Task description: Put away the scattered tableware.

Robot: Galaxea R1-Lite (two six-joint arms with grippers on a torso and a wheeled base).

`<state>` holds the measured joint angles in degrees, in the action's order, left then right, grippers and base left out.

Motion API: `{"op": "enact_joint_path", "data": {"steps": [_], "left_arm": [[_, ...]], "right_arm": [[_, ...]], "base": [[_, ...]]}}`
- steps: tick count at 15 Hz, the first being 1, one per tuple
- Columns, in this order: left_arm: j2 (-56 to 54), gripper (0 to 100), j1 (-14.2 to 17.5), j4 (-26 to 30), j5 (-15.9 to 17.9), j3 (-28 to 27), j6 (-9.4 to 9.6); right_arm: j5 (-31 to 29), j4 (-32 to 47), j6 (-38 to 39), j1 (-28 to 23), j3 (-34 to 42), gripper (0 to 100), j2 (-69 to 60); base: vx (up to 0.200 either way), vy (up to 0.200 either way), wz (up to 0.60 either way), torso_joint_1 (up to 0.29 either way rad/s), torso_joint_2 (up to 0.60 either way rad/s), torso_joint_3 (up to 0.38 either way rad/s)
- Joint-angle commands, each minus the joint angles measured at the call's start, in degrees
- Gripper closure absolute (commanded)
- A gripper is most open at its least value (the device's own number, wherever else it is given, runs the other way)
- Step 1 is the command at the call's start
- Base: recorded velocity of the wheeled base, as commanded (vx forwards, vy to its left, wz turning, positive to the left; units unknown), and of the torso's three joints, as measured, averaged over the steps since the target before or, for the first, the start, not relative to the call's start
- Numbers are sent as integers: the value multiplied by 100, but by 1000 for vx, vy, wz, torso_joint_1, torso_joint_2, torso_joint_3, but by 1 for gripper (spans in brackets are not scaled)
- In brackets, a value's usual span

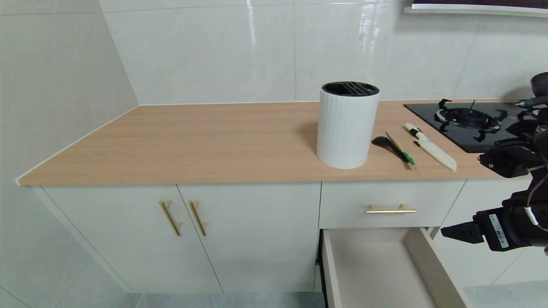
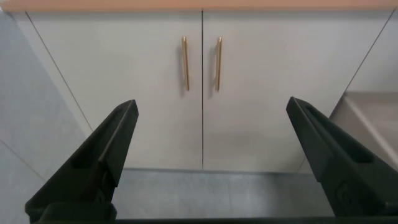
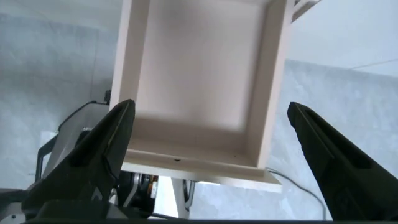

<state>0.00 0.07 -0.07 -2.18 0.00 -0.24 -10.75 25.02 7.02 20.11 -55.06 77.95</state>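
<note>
Nothing looks put away yet. The left hand point(image 2: 211, 106) and right hand point(image 3: 209, 107) are both spread wide and carry nothing. The right hand hangs over the pulled-out drawer point(image 1: 368, 269), which is bare inside. On the counter point(image 1: 192, 145), a black ladle point(image 1: 381, 142), a wooden stick point(image 1: 391, 139) and a pale knife point(image 1: 432, 147) lie loose at 3 o'clock of the white utensil holder point(image 1: 347, 124).

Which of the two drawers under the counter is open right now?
The lower drawer, pulled out toward the robot. The upper drawer, the one with the gold handle, is shut.
</note>
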Motion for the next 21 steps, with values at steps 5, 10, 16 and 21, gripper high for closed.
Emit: {"op": "enact_joint_path", "data": {"steps": [5, 10, 16, 21], "left_arm": [[0, 0, 1, -1, -2, 0, -2], [9, 0, 1, -1, -2, 0, -2], [0, 0, 1, -1, -2, 0, -2], [0, 0, 1, -1, -2, 0, -2]], "right_arm": [[29, -1192, -553, -755, -1164, 0, 1337], [47, -911, -518, -1001, -2782, 0, 2849], [47, -1201, -500, -1115, -2966, 0, 3526], [38, -1561, -500, -1124, -2966, 0, 3789]], "base": [[0, 0, 0, 83, -184, -99], [0, 0, 0, 0, 0, 0], [0, 0, 0, 0, 0, 0], [0, 0, 0, 0, 0, 0]]}}
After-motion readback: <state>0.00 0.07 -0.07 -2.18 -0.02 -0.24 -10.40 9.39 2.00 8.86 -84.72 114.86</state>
